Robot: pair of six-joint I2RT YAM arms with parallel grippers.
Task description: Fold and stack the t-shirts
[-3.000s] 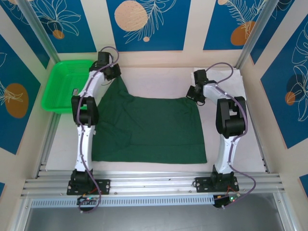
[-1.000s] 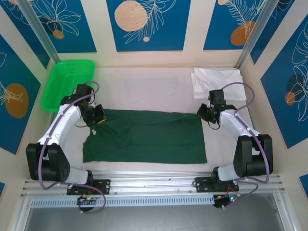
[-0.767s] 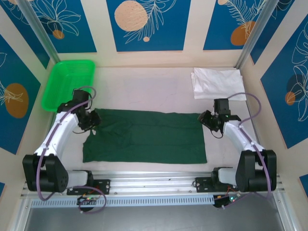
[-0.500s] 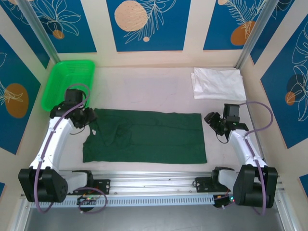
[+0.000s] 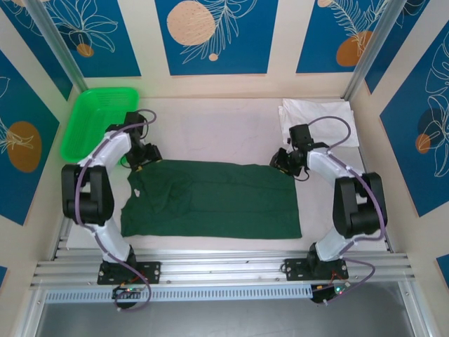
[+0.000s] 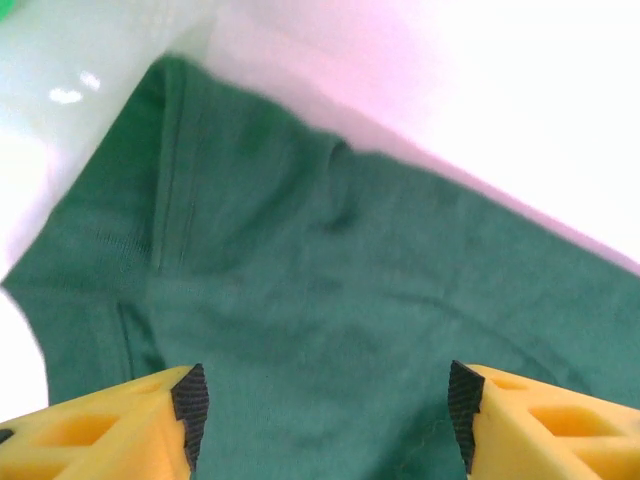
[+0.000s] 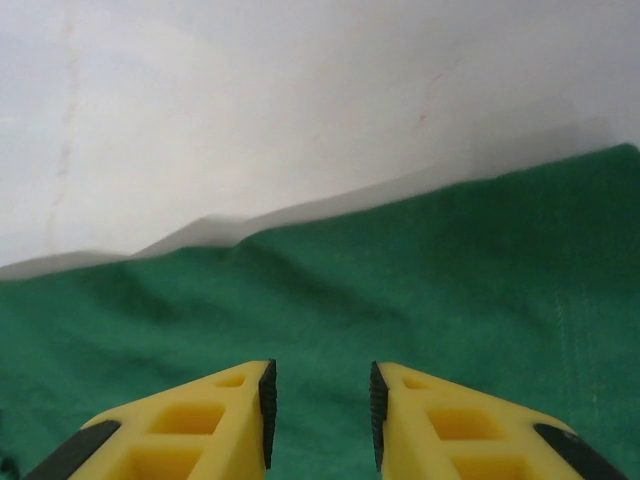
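Note:
The dark green t-shirt (image 5: 217,200) lies flat, folded into a wide rectangle, in the middle of the white table. My left gripper (image 5: 145,156) hovers at its far left corner; in the left wrist view it (image 6: 327,415) stands wide open over the green cloth (image 6: 350,280), with nothing between its pads. My right gripper (image 5: 280,161) is at the far right corner; in the right wrist view it (image 7: 322,410) shows a narrow gap between its pads, above the cloth (image 7: 450,270) near its far edge. The white t-shirt (image 5: 317,121) lies folded at the back right.
A bright green mesh basket (image 5: 105,93) sits at the back left, just behind the left arm. Bare white table (image 5: 210,126) stretches beyond the green shirt's far edge. Aluminium rails (image 5: 224,267) run along the near edge.
Both grippers let go of the green shirt's far edge, swung outward off the cloth, and came back to its far corners. The shirt went from half-lifted to flat and folded.

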